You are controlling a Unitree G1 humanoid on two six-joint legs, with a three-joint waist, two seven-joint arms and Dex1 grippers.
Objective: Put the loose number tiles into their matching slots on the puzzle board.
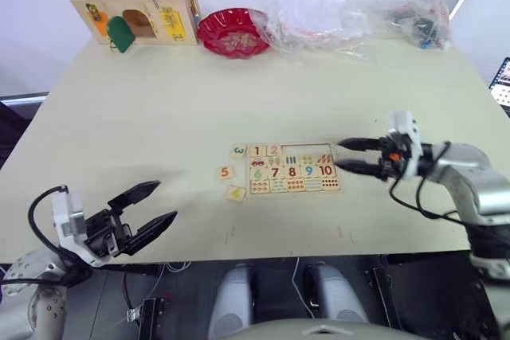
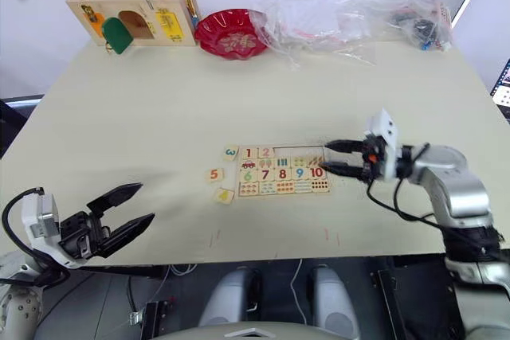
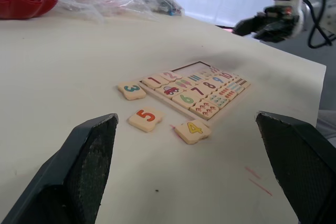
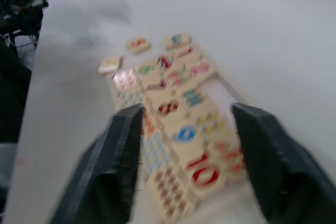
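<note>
Puzzle board (image 1: 293,169) lies mid-desk with tiles 1 and 2 apparently seated, tiles 3 (image 1: 238,150), 5 (image 1: 225,172) and 4 (image 1: 235,193) loose beside it; right pincer (image 1: 344,156) open, empty, at its edge; left pincer (image 1: 155,205) open, empty, well apart.

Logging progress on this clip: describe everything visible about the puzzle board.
The board is a flat rectangle of pale wood lying on the table in front of the robot. Tiles 1 and 2 sit in its top row; the rest of that row looks unfilled. Below run coloured digits 6 to 10 and rows of small counting pictures. Tile 3 lies against its left end; tiles 5 and 4 lie loose nearby. The open right pincer hovers at its right end, not touching.
</note>
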